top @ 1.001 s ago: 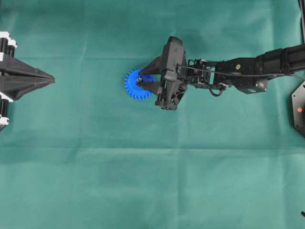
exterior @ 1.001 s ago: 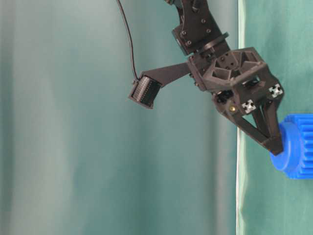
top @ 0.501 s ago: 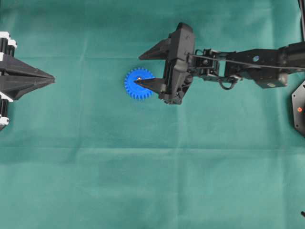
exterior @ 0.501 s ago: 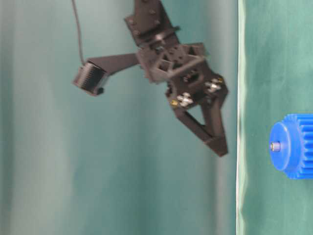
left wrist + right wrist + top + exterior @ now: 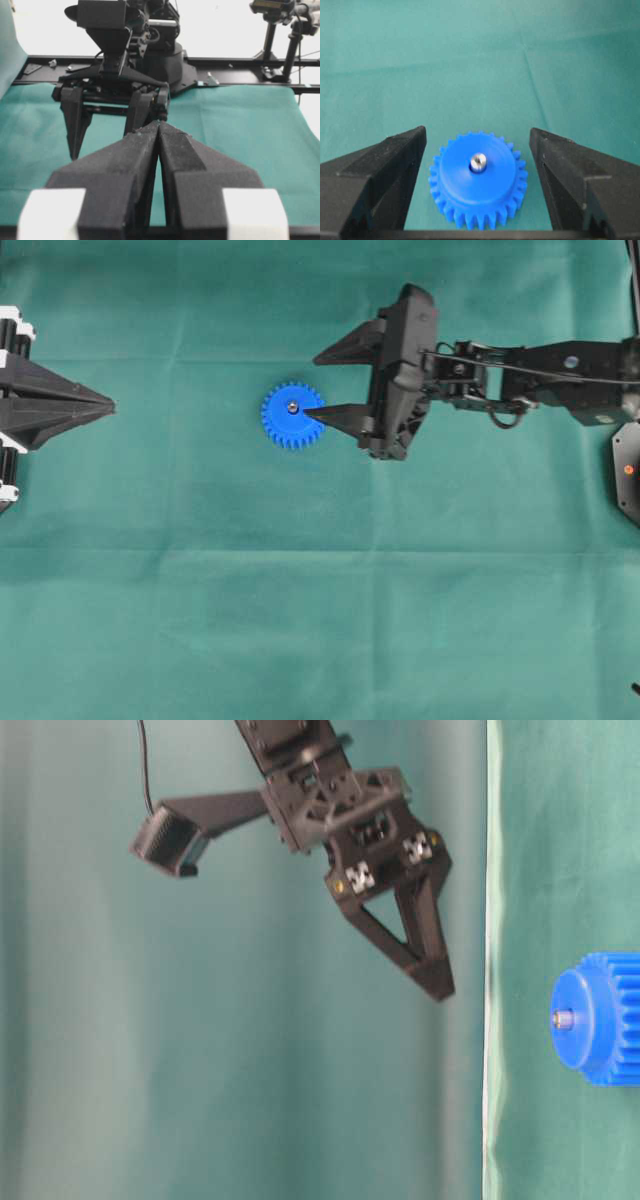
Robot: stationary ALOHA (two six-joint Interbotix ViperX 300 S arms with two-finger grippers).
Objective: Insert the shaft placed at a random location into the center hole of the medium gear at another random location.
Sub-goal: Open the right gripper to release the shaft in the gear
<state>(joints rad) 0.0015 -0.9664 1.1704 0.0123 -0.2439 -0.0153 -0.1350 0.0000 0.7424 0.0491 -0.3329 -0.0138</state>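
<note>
— Moved since a second ago? Right gripper [image 5: 320,385] up and back off the gear [image 5: 293,415], away toward the right of the overhead view; jaws, then close about the pin [image 5: 292,407], now spread wide with nothing between them.

— And from left to right across the overhead view?

— Left gripper [image 5: 108,405] at the far left edge, same place as before, well apart from everything else. Seen from its own wrist camera, fingers [image 5: 137,160] pressed together to a point, holding nothing.

— Next along?

— Blue gear lying flat on the green cloth [image 5: 300,620], a little left of the middle. Silver pin standing upright in the hole at its centre, top poking just above the hub. Confirmed from the table-level view: pin [image 5: 563,1018] sticking out of the hub of the gear [image 5: 596,1017].

— Then the right arm?

— Just right of the gear. One finger tip overlapping the gear's rim in the overhead view, but plainly lifted clear in the table-level view, gripper [image 5: 432,982] hanging in the air apart from the gear. From the right wrist camera, gear [image 5: 479,178] framed between the two parted fingers [image 5: 387,165], touching neither.
</note>
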